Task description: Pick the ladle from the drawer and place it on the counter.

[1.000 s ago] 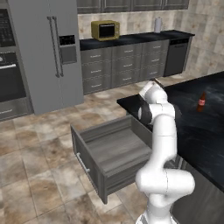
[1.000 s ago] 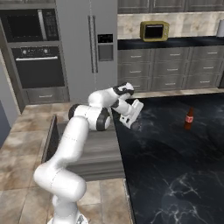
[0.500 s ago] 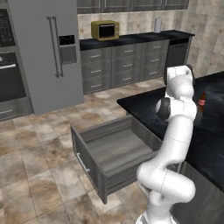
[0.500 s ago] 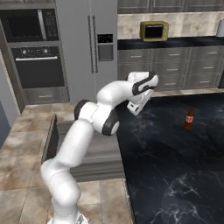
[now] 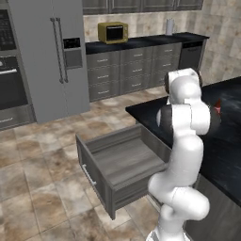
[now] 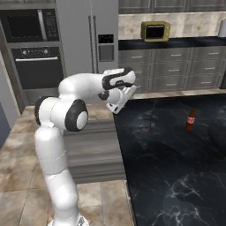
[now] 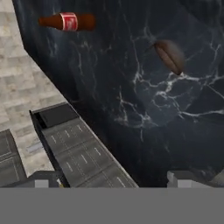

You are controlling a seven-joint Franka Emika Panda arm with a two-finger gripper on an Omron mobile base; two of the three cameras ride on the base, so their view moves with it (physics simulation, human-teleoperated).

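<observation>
1. The counter (image 6: 176, 176) takes the whole 4 o'clock half of the right base view. It is a glossy black slab with white veining. Its long edge runs from 12 down to 6 o'clock, right beside the drawer, and there is plenty of bare stone toward 5 o'clock.
2. The fridge (image 5: 47, 56) stands tall at 11 o'clock in the left base view, with a wide run of tiled floor between it and the drawer.
3. The drawer (image 5: 127, 160) is pulled out at 7 o'clock in the left base view. Its flat front faces the open floor and its grey wood-grain bottom is bare. Its back end tucks under the counter edge.
4. The gripper (image 6: 118, 102) hangs over the counter's far left corner, at 12 o'clock of the drawer in the right base view. In the hand view its fingertips (image 7: 183, 177) stand wide apart with nothing between them.
5. The microwave (image 5: 113, 32) is yellow, on the far black top at 12 o'clock.
6. The bottle (image 6: 190, 120) stands upright at 3 o'clock on the slab, brown with a red label.
7. The ladle (image 7: 169, 56) lies on the counter at 1 o'clock in the hand view. It is in from the edge and well apart from the bottle, with clear stone all round it.
</observation>
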